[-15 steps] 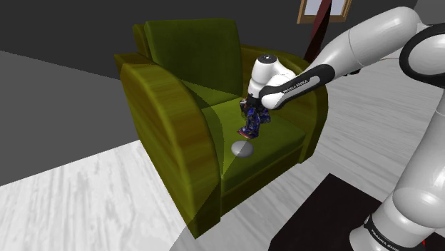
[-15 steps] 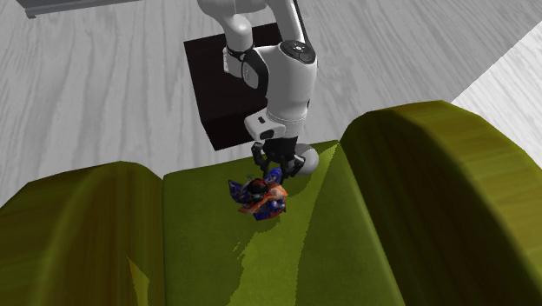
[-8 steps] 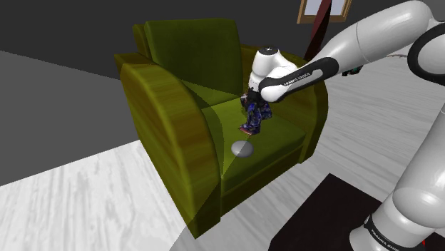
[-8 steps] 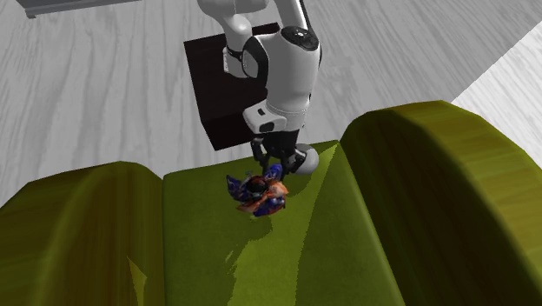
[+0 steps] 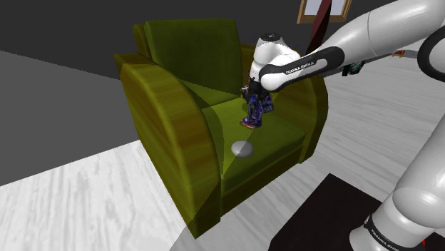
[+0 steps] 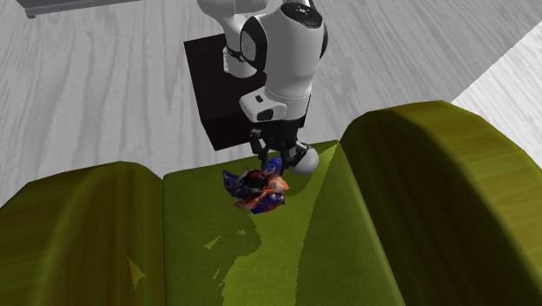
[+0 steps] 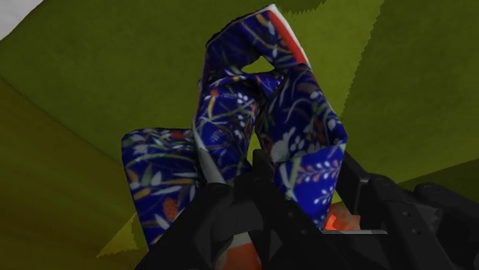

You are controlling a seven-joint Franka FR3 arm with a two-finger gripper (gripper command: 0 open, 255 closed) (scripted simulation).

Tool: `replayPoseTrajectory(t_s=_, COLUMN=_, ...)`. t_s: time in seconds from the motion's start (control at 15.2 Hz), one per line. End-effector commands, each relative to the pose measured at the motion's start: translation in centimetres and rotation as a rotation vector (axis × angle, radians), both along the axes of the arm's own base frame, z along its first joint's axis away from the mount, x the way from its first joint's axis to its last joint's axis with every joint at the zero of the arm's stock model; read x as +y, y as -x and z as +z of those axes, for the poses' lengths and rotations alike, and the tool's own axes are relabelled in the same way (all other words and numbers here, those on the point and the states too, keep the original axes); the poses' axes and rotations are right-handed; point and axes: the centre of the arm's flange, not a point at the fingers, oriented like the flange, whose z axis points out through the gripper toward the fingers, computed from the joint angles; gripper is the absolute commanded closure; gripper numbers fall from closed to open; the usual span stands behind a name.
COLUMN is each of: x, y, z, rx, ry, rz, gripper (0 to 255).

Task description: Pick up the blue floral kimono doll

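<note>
- The jaws are clamped on the upper part of the blue floral doll [image 7: 303, 138]. In the wrist view its patterned cloth fans out past the black fingers [image 7: 219, 222], with a red-orange patch down between them.
- Nearest risk: the hold seems to be on folded cloth and not on a firm body. The doll could slide or swivel between the pads if the arm jerks.
- The doll hangs below the hand and looks clear of the seat cushion [image 5: 278, 135], above its middle. I judge the pick nearly done, though the gap under the doll looks small.
- Next risk: a sideways move at this low height could drag the trailing hem over the cushion and tug the doll loose.
- A pale round disc [image 5: 242, 148] lies on the cushion near the front edge, apart from the doll. A dropped doll might land on it or roll off the front onto the floor [image 5: 85, 200].
- Farther out, the armrests and back of the green armchair [image 5: 171, 93] close in on three sides. A wide swing of the white arm [image 5: 371, 36] could knock an armrest.
- Count: one doll, one disc, one armchair, one arm, one dark stand [image 6: 213, 83], one framed picture [image 5: 324, 8] on the wall behind.
</note>
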Motion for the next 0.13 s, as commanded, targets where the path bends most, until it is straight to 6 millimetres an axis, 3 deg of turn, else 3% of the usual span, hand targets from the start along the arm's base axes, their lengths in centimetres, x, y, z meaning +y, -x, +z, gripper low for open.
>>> replayPoseTrajectory(t_s=0.0, x=0.07, y=-0.02, z=0.83, rx=-0.003, ry=0.000, rz=0.001, gripper=255)
replayPoseTrajectory(t_s=0.07, x=0.07, y=-0.01, z=0.83, rx=-0.003, ry=0.000, rz=0.001, gripper=255)
